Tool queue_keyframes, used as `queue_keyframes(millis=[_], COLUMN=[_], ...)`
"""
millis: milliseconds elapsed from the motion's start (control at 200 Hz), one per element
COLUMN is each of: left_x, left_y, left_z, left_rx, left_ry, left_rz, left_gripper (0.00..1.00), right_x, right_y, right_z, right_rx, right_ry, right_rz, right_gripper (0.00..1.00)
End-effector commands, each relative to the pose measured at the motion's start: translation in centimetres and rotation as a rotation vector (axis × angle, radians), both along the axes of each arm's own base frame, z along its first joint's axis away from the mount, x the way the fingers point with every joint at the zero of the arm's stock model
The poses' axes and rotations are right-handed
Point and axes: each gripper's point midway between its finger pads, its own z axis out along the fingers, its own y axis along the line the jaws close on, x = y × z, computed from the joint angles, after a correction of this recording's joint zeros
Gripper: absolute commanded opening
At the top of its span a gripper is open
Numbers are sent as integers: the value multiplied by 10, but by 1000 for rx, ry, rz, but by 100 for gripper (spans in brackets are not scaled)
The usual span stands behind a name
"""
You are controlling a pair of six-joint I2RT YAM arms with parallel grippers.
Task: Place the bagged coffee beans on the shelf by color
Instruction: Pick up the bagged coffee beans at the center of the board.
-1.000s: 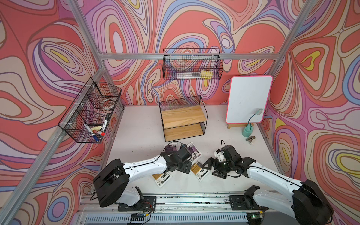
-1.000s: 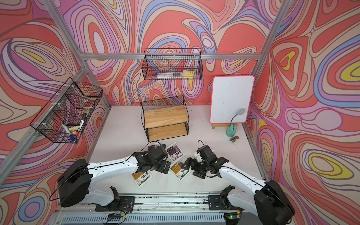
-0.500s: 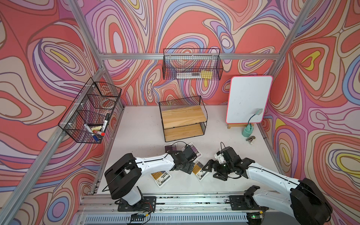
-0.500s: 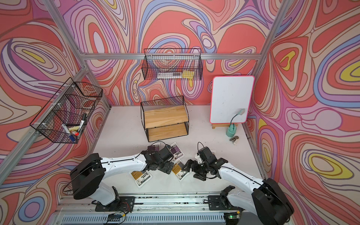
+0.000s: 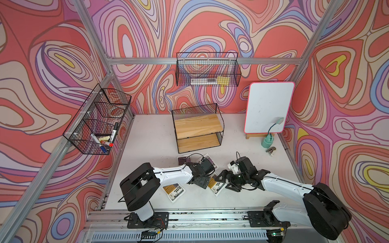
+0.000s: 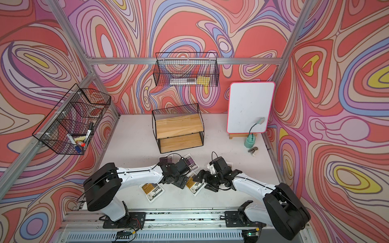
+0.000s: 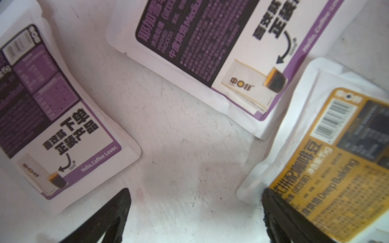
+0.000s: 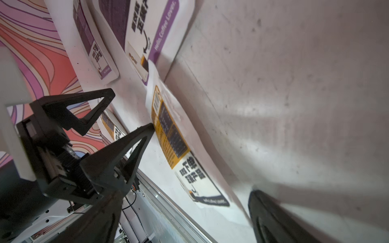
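The left gripper (image 7: 195,208) has swung away from the two purple-labelled white pouches (image 7: 210,42), which now lie ahead of its jaws, toward a flat white pouch with an orange label (image 7: 328,168). Its jaws gape wide over bare white table (image 7: 179,136), one apparently touching that pouch's edge. The right gripper (image 5: 224,183), jaws also wide, faces it across the same pouch. Nothing is lifted yet. The two-tier wooden shelf in black wire (image 5: 197,126) stands bare, well beyond both jaws. Purple reads "Hello, Coffee Lover."; orange reads "Deep Baking".

The two-tier wooden shelf (image 5: 197,126) is stood upright. Two purple bags (image 5: 182,161) and two orange bags (image 5: 173,190) are laid flat, scattered just before it.
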Motion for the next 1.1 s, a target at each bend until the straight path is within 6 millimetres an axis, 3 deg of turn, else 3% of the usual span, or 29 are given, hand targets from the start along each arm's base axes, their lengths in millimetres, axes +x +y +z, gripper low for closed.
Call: queue_keyframes(millis=[0, 340, 906, 1092], left_x=[-3, -5, -7, -2], left_y=[6, 5, 5, 12], left_z=[-4, -3, 3, 34], left_rx=[51, 49, 43, 33], left_ry=[7, 7, 10, -40], left_rz=[-17, -26, -17, 27], left_gripper=[99, 99, 99, 99], right_x=[-5, -6, -16, -21], right_y=[-7, -4, -4, -2], right_z=[-21, -19, 5, 21], right_rx=[-56, -31, 5, 22], right_ry=[37, 29, -2, -4], right_rz=[-10, 3, 50, 84], right_gripper=[92, 57, 0, 0])
